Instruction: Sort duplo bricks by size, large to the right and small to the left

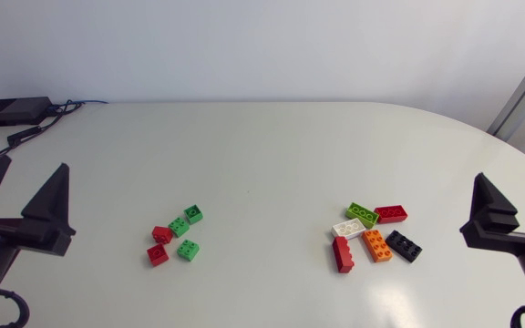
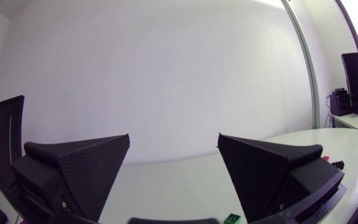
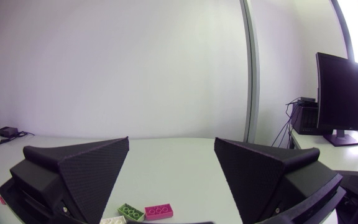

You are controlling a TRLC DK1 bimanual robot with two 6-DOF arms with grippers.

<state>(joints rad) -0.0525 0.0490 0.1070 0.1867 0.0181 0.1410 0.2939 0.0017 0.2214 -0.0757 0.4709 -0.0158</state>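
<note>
I think the sorting looks done, or very close to it. On my left side of the white table (image 1: 272, 155) sits a little bunch of five small square plastic bricks: a green small brick (image 1: 193, 214), a second green small brick (image 1: 179, 227), a third green small brick (image 1: 188, 250), a red small brick (image 1: 161, 234) and a second red small brick (image 1: 157, 255). They lie close together, and some touch. Well apart from them, on my right side, lie six long plastic bricks in one pile: a lime green long brick (image 1: 362, 214), a red long brick (image 1: 390, 214), a white long brick (image 1: 348, 228), an orange long brick (image 1: 376, 245), a black long brick (image 1: 403, 246) and a second red long brick (image 1: 343, 253). I see no small brick among the long ones and no long brick among the small ones. No brick lies alone in the middle. My left gripper (image 1: 35, 178) is near the left edge, with its fingers wide apart and nothing in them. My right gripper (image 1: 510, 187) is near the right edge, also spread wide and holding nothing. I judge there is nothing left to move, unless the piles should be tidier.
</note>
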